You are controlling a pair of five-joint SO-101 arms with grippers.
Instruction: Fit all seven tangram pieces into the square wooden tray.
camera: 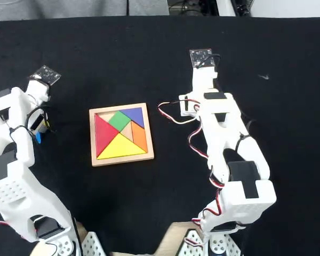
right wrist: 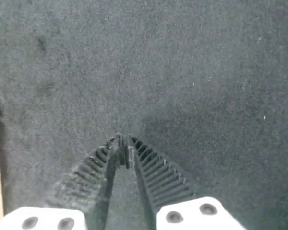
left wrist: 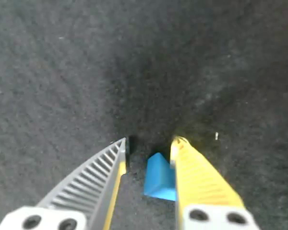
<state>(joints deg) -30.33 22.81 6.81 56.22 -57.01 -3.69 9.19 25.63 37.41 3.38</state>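
**Step in hand: grasp the loose piece.**

1. Status. The left hand (left wrist: 152, 143) is partly open and straddles the blue piece (left wrist: 161, 177), which lies on the black tabletop (camera: 149, 53) well to the left of the tray (camera: 94, 160). The piece touches the yellow finger (left wrist: 197, 182). A gap separates it from the grey finger (left wrist: 93, 177), so nothing is clamped yet. The right hand (right wrist: 122, 141) is fully closed, holds nothing, and is on the far side of the tray.

2. Tray condition. The coloured pieces cover nearly all of the tray. Two wood-coloured patches show, one near the middle and one at the top left, and are probably open slots. Their exact outlines are too small to confirm.

3. Closing. The piece sits off centre between the fingers. Close slowly so the grey finger meets it without pushing it round against the yellow finger. Seat the fingers on two flat faces, not on a corner. A wedge-shaped piece is likely to squirt out of a corner grip.

4. Depth. Only the end of the piece shows between the fingers. Bring the fingertips low enough to catch its sides, not its top edge.

5. Lift and carry. Raise the piece clear of the tabletop before moving sideways. The cloth-like surface can drag a thin piece and tilt it.

6. Placement. Match the piece's orientation to its slot before lowering it. A misaligned piece will rest on its neighbours and may disturb them.

7. Clearance. Keep the right hand where it is, away from the tray.
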